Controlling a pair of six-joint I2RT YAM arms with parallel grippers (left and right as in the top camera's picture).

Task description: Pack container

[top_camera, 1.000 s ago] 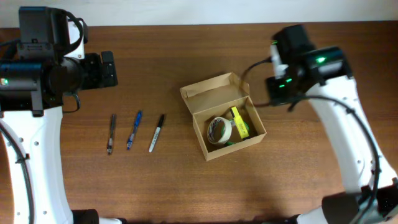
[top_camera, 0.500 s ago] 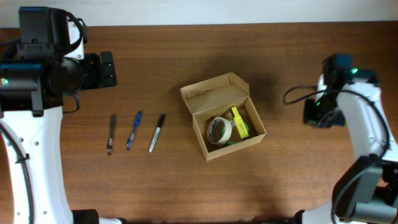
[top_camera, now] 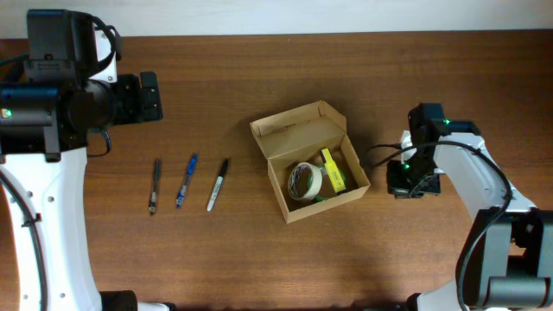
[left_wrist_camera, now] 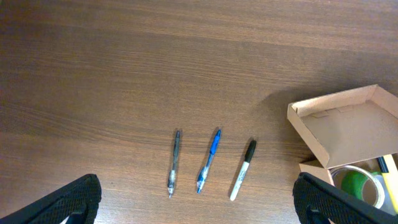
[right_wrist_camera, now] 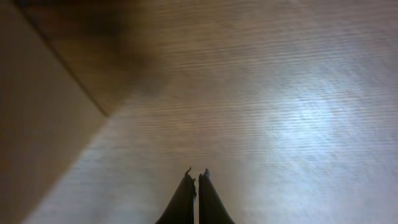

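The container (top_camera: 311, 160), a tan cardboard box, lies open mid-table with its flap lid folded back. Inside are a roll of tape (top_camera: 305, 180) and a yellow item (top_camera: 333, 170) over something green. My right gripper (top_camera: 406, 183) sits low just right of the box. In the right wrist view its fingertips (right_wrist_camera: 196, 177) are pressed shut on nothing above bare wood, with the box wall (right_wrist_camera: 37, 124) at the left. My left gripper (top_camera: 154, 96) hangs open at the far left, high above the table. Its wide-set fingers (left_wrist_camera: 74, 199) frame the pens, and the box (left_wrist_camera: 348, 124) shows at right.
Three loose items lie in a row left of the box: a grey pen (top_camera: 155, 185), a blue pen (top_camera: 187, 180) and a black marker (top_camera: 218, 183). The left wrist view shows the grey pen (left_wrist_camera: 174, 163), blue pen (left_wrist_camera: 209, 160) and marker (left_wrist_camera: 243, 169).
My right arm has swung from behind the box's right corner toward the front and dropped low beside its right wall, staying shut. The left arm, the box and the pens have not moved.
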